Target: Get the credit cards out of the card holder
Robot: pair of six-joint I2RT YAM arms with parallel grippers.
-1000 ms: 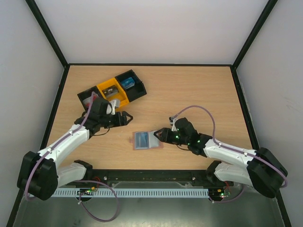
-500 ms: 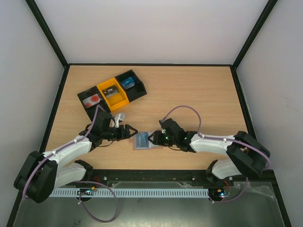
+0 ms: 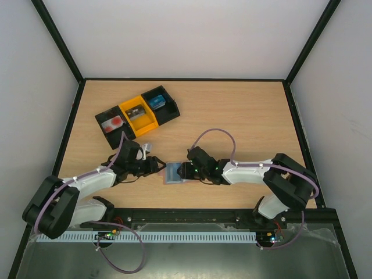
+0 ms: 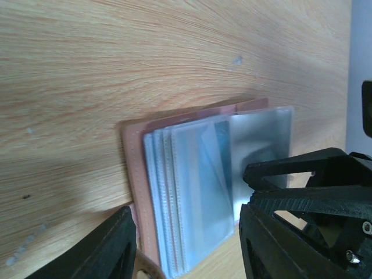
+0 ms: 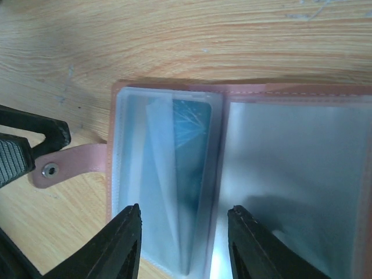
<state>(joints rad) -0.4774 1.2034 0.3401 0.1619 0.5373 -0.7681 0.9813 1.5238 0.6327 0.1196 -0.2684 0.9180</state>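
The card holder (image 3: 173, 172) lies open on the table near the front, with clear blue-grey sleeves and a pinkish-brown rim. In the right wrist view the holder (image 5: 290, 157) shows a blue credit card (image 5: 195, 133) with pale line marks inside the left sleeve panel. My right gripper (image 5: 183, 238) is open, its fingers straddling that left panel from above. My left gripper (image 4: 186, 256) is open at the holder's (image 4: 192, 174) left edge, one finger by the rim and strap. In the top view the left gripper (image 3: 157, 165) and right gripper (image 3: 183, 170) face each other across the holder.
A black-and-yellow three-section tray (image 3: 138, 112) with small items stands at the back left. The holder's strap with a metal snap (image 5: 72, 163) lies on the wood towards the left gripper. Black frame rails bound the table.
The left gripper came down from beside the tray to the holder's left edge. The right gripper moved left onto the holder. The holder has hardly shifted.
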